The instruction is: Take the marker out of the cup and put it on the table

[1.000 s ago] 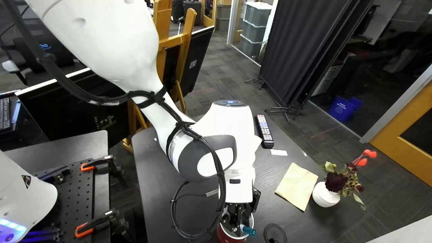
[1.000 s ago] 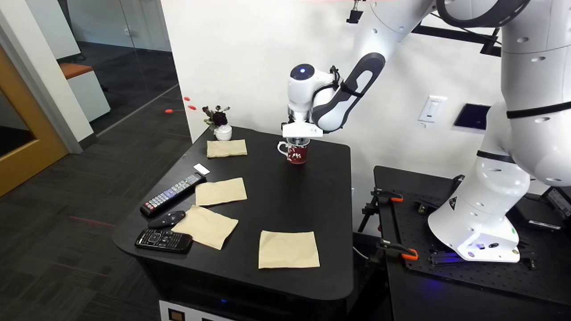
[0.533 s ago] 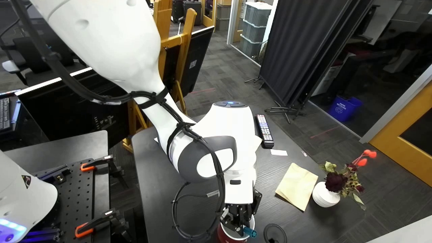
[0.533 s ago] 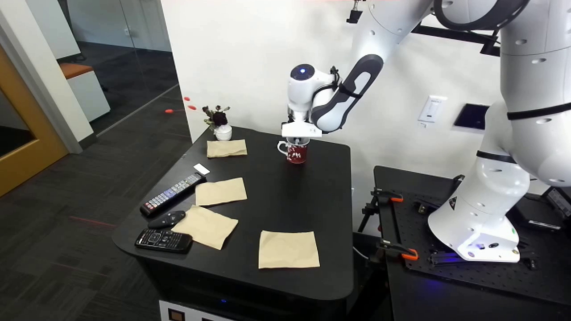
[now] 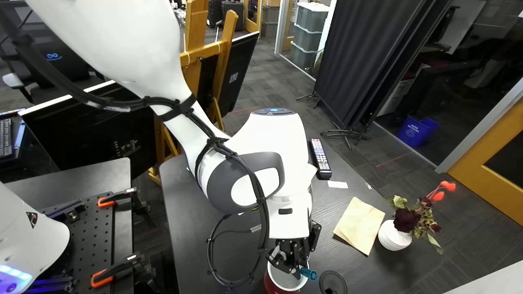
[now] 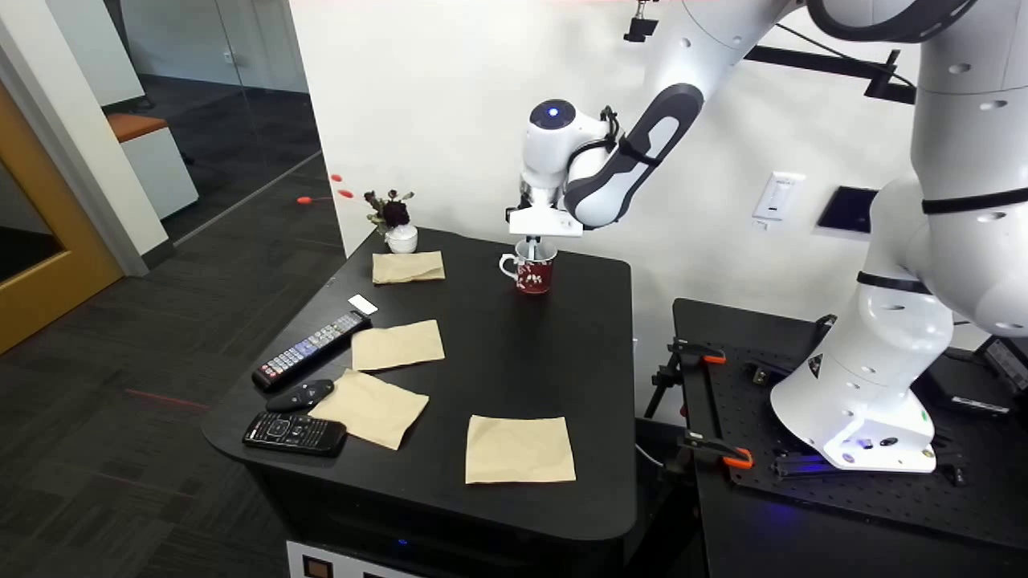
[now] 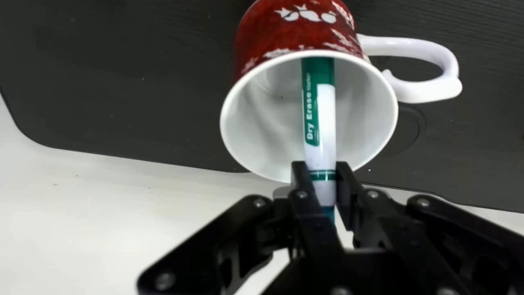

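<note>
A black gripper on a white robot arm clasps a dry-erase marker at the mouth of a red, white-patterned cup on a black table. In the wrist view we see two fingers pinched narrow, one against each side of the marker near its teal end. The green-labelled part reaches down into the cup, its tip hidden from us by the rim; we cannot tell whether it touches the white inner wall. In an exterior view we find the teal end jutting past the fingers, tilted, near the rim. The cup stands upright, handle out to one side, with a dark disc near it on the tabletop. Farther off, we see a white vase of dark and red flowers, and four tan papers, one of them just beside the vase. Well apart from the cup, we count three black remotes along one side of the table, with a small white card beside the longest.
</note>
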`<state>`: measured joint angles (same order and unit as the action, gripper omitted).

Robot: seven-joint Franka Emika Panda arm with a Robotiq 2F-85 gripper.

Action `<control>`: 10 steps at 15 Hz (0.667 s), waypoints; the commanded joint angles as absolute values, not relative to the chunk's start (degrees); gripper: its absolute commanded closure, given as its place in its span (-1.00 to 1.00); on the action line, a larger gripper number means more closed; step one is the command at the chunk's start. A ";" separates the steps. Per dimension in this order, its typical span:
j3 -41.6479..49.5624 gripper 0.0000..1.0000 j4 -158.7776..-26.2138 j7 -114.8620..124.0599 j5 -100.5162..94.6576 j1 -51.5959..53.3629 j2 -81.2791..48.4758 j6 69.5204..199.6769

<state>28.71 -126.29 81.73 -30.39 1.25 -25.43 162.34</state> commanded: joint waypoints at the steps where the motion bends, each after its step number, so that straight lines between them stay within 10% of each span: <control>1: 32.05 0.90 -132.29 79.43 -31.95 3.39 -18.19 165.87; 10: 31.21 0.90 -139.13 75.83 -33.28 2.66 -6.90 172.03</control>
